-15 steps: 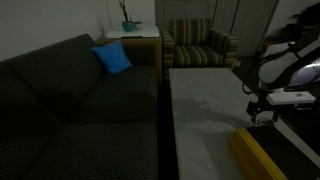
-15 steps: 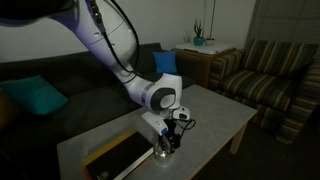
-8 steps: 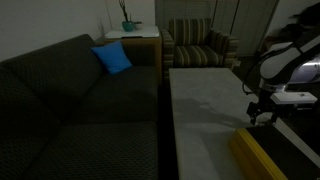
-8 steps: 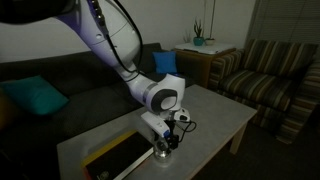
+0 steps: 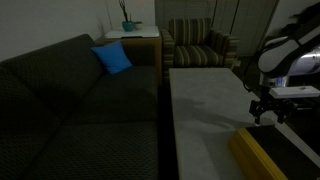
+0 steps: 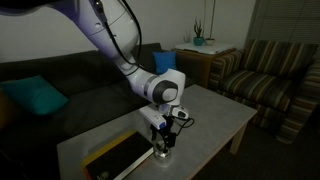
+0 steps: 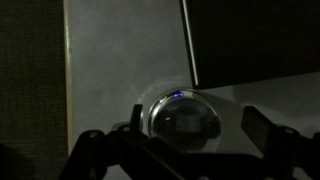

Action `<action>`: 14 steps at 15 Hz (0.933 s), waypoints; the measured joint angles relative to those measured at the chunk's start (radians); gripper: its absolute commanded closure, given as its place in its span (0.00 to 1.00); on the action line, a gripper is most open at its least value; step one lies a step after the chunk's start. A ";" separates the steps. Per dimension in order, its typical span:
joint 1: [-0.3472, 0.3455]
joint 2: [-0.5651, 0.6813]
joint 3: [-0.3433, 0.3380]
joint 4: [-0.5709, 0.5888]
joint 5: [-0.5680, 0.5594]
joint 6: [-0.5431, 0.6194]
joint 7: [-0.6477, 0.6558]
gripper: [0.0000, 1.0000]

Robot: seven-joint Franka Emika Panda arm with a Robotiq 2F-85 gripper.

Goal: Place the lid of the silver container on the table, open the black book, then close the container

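Note:
In the wrist view the silver container [image 7: 158, 110] stands on the pale table [image 7: 110, 70], with the lid [image 7: 190, 122] lying flat on top of it. My gripper [image 7: 197, 121] hangs open right above it, one finger on either side and neither touching. The black book [image 7: 255, 40] lies shut just beyond the tin. In an exterior view the gripper [image 6: 166, 138] points down over the tin [image 6: 163, 152], next to the book [image 6: 120, 155] with its yellow edge. From the opposite side, an exterior view shows the gripper [image 5: 267, 112] above the table [image 5: 200, 110], with the book [image 5: 262, 158] nearby and the tin hidden.
A dark sofa [image 5: 70, 100] with a blue cushion [image 5: 112, 58] runs along the table's long side. A striped armchair [image 5: 198, 45] and a small side table with a plant [image 5: 128, 30] stand past the far end. The table's far half [image 6: 215, 115] is bare.
The arm's wrist has risen slightly while the gripper stays over the tin. The jaws are still open. Tin, lid and book have not moved.

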State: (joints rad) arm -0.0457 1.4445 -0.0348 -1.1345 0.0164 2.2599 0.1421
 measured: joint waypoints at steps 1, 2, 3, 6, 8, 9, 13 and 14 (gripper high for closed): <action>0.006 -0.003 -0.005 0.000 0.000 0.001 0.012 0.00; 0.011 -0.004 -0.010 0.000 0.000 0.007 0.024 0.00; 0.013 -0.004 -0.014 -0.001 0.000 0.018 0.033 0.00; 0.011 0.003 -0.023 -0.003 0.000 0.070 0.049 0.00; 0.005 0.011 -0.024 -0.009 0.002 0.118 0.049 0.00; 0.002 0.016 -0.024 -0.011 0.002 0.139 0.049 0.00; -0.006 0.032 -0.022 -0.016 0.009 0.206 0.048 0.26; -0.008 0.032 -0.021 -0.021 0.009 0.221 0.048 0.34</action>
State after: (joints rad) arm -0.0535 1.4762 -0.0556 -1.1555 0.0257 2.4806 0.1904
